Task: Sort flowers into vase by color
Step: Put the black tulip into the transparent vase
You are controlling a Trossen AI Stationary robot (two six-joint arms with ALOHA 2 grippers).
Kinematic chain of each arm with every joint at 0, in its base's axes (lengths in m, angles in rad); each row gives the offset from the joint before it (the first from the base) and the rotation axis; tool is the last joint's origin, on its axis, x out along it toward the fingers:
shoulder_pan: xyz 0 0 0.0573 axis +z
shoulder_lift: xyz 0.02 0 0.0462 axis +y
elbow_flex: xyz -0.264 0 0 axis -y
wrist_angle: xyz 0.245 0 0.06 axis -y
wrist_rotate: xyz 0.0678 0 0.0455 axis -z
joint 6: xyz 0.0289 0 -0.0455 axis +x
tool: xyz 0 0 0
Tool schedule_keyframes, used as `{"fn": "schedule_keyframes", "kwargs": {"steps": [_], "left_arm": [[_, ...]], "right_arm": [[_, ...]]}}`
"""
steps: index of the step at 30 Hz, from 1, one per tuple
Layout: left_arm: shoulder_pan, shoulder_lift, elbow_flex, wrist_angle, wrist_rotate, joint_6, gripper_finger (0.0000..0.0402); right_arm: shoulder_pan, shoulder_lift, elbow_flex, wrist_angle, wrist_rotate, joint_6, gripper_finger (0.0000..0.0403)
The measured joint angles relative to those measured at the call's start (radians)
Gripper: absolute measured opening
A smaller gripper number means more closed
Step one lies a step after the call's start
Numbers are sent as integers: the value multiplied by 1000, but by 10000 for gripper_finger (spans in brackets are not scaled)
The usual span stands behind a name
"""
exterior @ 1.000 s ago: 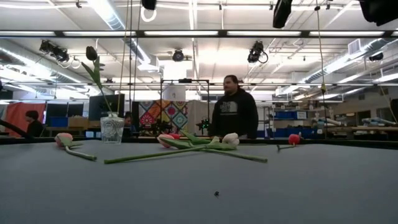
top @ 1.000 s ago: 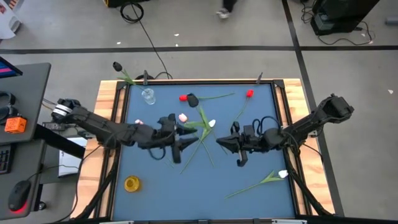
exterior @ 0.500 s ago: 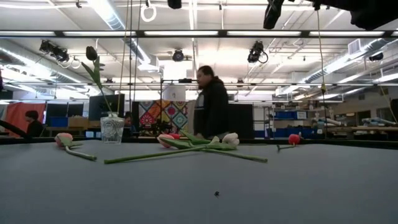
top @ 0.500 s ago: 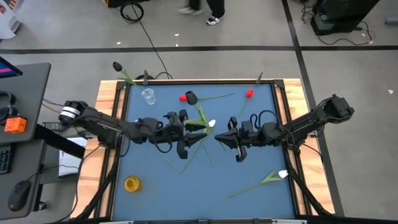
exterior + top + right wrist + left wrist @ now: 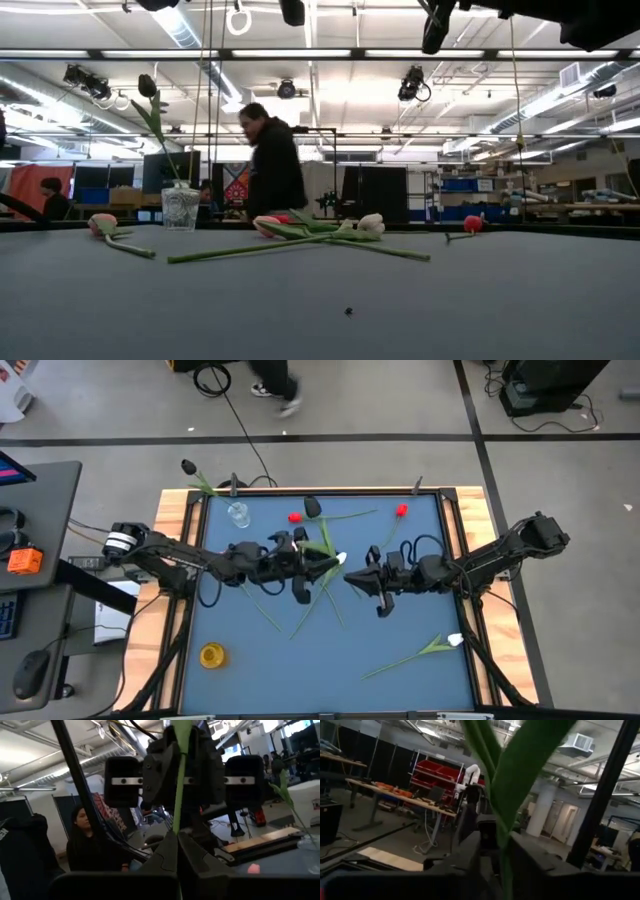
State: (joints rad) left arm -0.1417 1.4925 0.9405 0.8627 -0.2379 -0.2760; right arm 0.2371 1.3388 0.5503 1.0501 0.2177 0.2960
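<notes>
My right gripper (image 5: pixel 351 582) is shut on a flower's green stem (image 5: pixel 178 785) high over the table's middle. The flower's head is in view. My left gripper (image 5: pixel 333 566) faces it from the table's left, open. Its fingers stand close on either side of the same stem and its leaves (image 5: pixel 506 795); I cannot tell whether they touch. A dark flower (image 5: pixel 147 86) stands in the glass vase (image 5: pixel 238 513). White (image 5: pixel 370 223), pink (image 5: pixel 266 226) and red (image 5: pixel 401 511) flowers lie on the blue table (image 5: pixel 400 680). My right gripper pinches the green stem (image 5: pixel 177 826) between its two fingers. The fingers come nearly level from the table's right and lie across the stem. The stem rises upright above the fingers, clear of the table.
A yellow vase (image 5: pixel 212 655) stands near the front left corner. Another white flower (image 5: pixel 455 640) lies at the front right. A dark flower head (image 5: pixel 312 508) shows beside a red one (image 5: pixel 295 517) at the back. A person (image 5: pixel 270 165) walks behind the table.
My left gripper has gone toward the table's right, up to my right gripper and the held stem, and has tipped its fingers upward. My right gripper has shifted slightly toward the left one and stays shut on the stem.
</notes>
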Motion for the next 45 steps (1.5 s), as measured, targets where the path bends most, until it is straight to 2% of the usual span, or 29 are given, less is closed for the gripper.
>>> {"fn": "schedule_keyframes", "kwargs": {"steps": [3,4,8,16,23,27,31,33,37,45], "left_arm": [[9,0,0,-7,43,5,26],[13,0,0,-15,59,8,16],[14,-8,0,-74,85,55,13],[10,-103,0,-359,58,142,9],[12,-142,0,-481,43,193,6],[15,-151,-2,-561,33,176,6],[14,-151,-2,-585,32,159,6],[14,-153,-2,-581,38,159,6],[15,-161,-2,-581,75,155,6],[16,-161,-2,-578,76,146,8]], "right_arm": [[0,0,0,-25,21,26,16],[-2,0,0,-35,22,37,22],[-21,0,0,-86,16,125,59],[-50,1,0,-261,-38,337,146],[-71,-10,2,-299,-62,407,166],[-90,-39,121,-456,-92,323,166],[-100,-36,341,-814,-113,122,168],[-106,-17,423,-916,-114,51,171],[-126,-1,504,-939,-110,12,174],[-170,1,514,-948,-169,-1,163]]}}
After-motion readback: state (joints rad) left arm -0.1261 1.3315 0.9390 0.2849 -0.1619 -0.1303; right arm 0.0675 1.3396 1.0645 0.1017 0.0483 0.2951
